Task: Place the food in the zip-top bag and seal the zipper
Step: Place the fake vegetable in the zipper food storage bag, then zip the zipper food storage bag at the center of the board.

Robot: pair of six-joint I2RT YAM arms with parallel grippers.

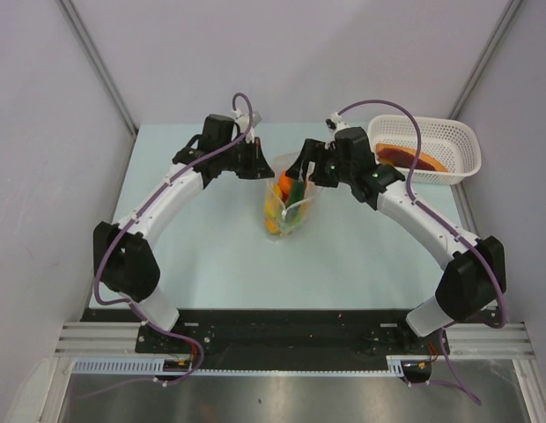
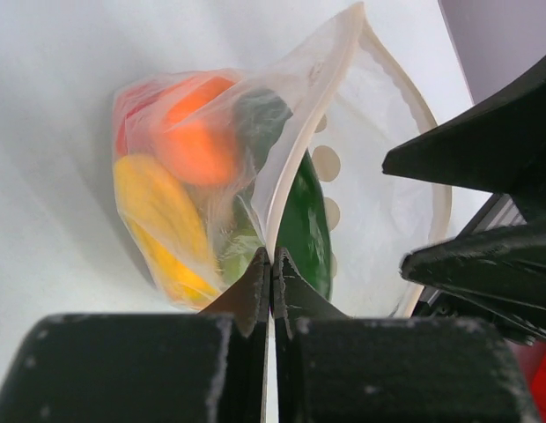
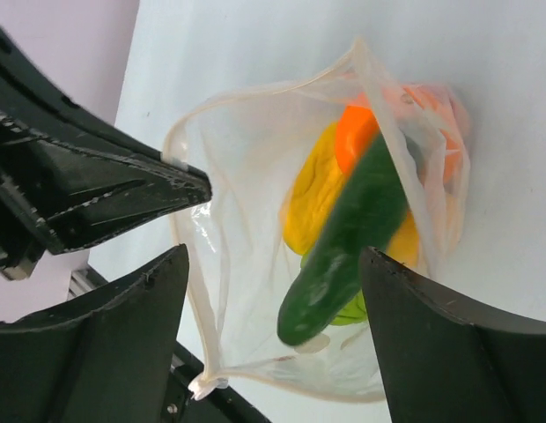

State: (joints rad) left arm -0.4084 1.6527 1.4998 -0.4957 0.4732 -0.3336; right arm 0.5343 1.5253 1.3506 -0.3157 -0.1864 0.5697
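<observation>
Light came bright and even from overhead. The table (image 2: 53, 220) washed nearly white in my wrist views, with only faint, soft shadows. My left fingers (image 2: 247, 304) sat dark and slightly soft-edged up close. The zip-top bag (image 3: 247, 229) hazed the colours behind its plastic.

Clear dotted zip-top bag (image 3: 238, 176) upright mid-desk (image 1: 211, 247), mouth gaping, zipper (image 3: 255, 95) unsealed. Orange, yellow, red and green food (image 3: 348, 233) sits inside.
</observation>
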